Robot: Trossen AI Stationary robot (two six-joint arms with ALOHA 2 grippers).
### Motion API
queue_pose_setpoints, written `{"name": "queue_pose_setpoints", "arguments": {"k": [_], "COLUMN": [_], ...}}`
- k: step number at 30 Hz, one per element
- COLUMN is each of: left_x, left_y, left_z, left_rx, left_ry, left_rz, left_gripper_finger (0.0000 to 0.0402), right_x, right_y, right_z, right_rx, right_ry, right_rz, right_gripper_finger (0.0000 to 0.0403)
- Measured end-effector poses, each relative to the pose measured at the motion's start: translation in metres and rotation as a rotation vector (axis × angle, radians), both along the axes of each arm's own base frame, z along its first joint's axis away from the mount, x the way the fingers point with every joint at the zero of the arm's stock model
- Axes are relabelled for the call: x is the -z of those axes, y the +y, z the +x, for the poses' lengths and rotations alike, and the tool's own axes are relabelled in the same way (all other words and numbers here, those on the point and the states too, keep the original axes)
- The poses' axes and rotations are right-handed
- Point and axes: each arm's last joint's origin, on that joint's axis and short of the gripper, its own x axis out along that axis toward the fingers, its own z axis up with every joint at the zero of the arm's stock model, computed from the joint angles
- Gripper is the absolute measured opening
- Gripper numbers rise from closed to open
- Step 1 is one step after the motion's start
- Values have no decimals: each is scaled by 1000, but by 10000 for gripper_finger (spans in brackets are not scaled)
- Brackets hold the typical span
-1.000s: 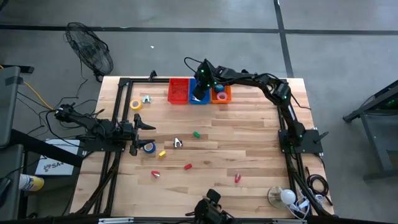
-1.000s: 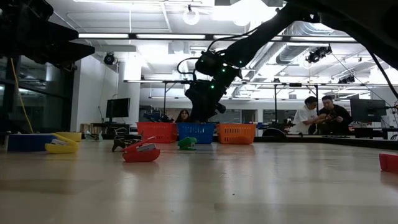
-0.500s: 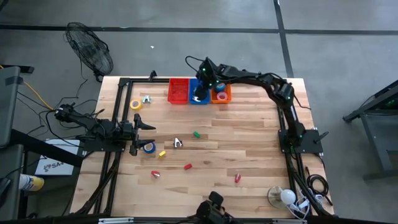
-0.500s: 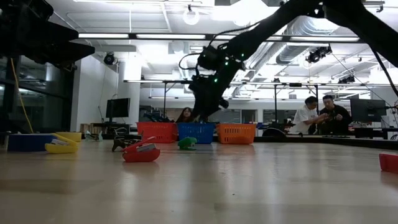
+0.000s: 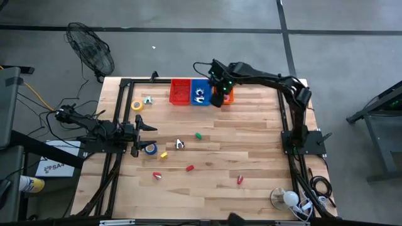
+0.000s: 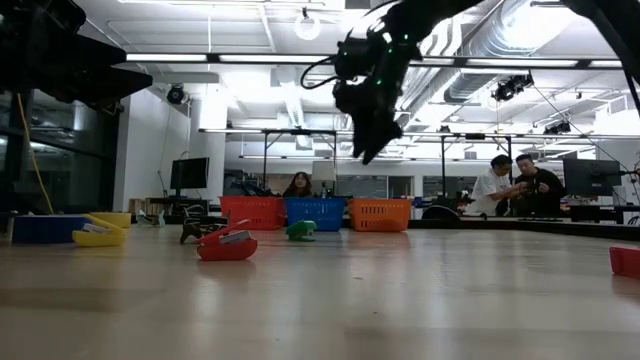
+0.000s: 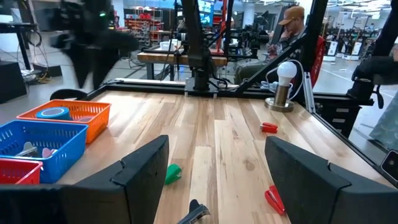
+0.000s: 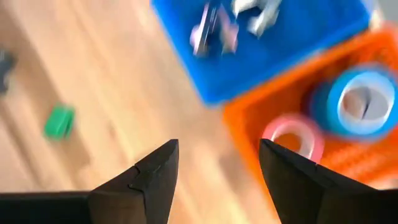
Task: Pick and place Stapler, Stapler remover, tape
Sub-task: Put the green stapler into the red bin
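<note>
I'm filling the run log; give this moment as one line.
right gripper: open, empty, above orange basket | left gripper: open, idle near blue tape | blue basket: holds items

The right gripper point(image 6: 366, 150) hangs high above the table point(image 6: 320, 300), its fingers pointing down; whether they are apart or closed cannot be made out. Its dark arm point(image 6: 420, 20) runs up and off the top edge. Well below the gripper, at the far side of the table, three baskets stand in a row: a red basket point(image 6: 252, 211) down and to its left, a blue basket point(image 6: 316, 212) nearly under it, slightly left, and an orange basket point(image 6: 380, 213) just right of below. Nearer the camera, lower left of the gripper, lie a green object point(image 6: 300, 230), a red stapler point(image 6: 227, 245) and a yellow stapler point(image 6: 100, 233). Far behind, to the lower right, two people point(image 6: 515, 185) sit together.
</note>
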Motion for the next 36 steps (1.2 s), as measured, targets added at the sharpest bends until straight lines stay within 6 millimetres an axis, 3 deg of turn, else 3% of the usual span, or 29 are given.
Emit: {"name": "queue_pose_setpoints", "arguments": {"k": [5, 10, 18, 26, 30, 36], "left_x": [0, 0, 0, 0, 0, 0], "left_y": [0, 0, 0, 0, 0, 0], "left_z": [0, 0, 0, 0, 0, 0], "left_rx": [0, 0, 0, 0, 0, 0], "left_ry": [0, 0, 0, 0, 0, 0], "left_rz": [0, 0, 0, 0, 1, 0], "left_gripper_finger": [262, 262, 262, 262, 262, 262], "right_x": [-3, -2, -5, -8, 6, 50], "right_y": [27, 52, 86, 113, 127, 144], "right_z": [-7, -1, 23, 43, 48, 46], "right_rx": [-7, -71, -239, -156, -95, -25], "right_ry": [128, 190, 118, -22, -42, -57], "right_rz": [80, 60, -96, -128, -133, -152], "right_gripper_finger": [213, 213, 213, 213, 213, 213]}}
